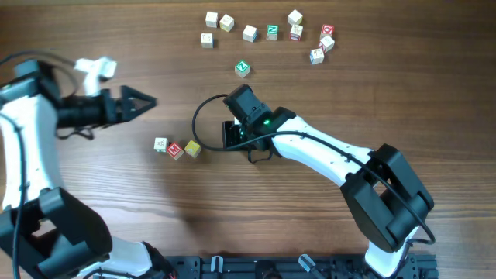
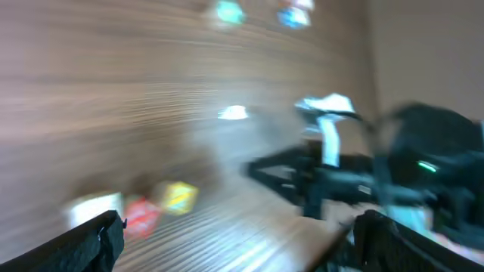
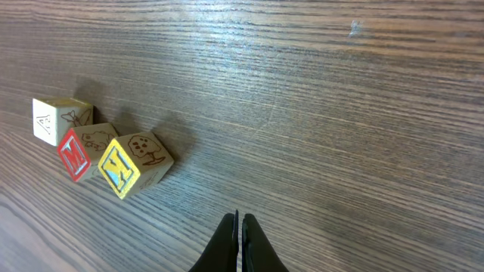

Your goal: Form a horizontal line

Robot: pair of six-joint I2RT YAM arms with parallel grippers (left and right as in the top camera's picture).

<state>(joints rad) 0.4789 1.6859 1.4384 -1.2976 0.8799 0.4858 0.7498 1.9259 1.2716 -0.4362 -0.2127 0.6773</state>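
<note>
Three small letter cubes lie side by side in a short row left of centre: a pale cube (image 1: 160, 144), a red M cube (image 1: 175, 149) and a yellow-faced cube (image 1: 192, 149). In the right wrist view the pale cube (image 3: 57, 119), the red M cube (image 3: 79, 151) and the yellow-faced cube (image 3: 132, 164) touch and slant slightly. My right gripper (image 3: 239, 223) is shut and empty, low over the wood to the right of the row, where the overhead view also shows the right gripper (image 1: 227, 136). My left gripper (image 1: 151, 101) hovers open behind the row. The left wrist view is blurred; its fingers (image 2: 98, 236) stand wide apart.
Several loose cubes are scattered along the far edge (image 1: 272, 32), and a green-faced cube (image 1: 242, 69) lies alone in front of them. A black cable (image 1: 200, 116) loops off the right wrist. The right arm (image 1: 333, 159) stretches in from the front right.
</note>
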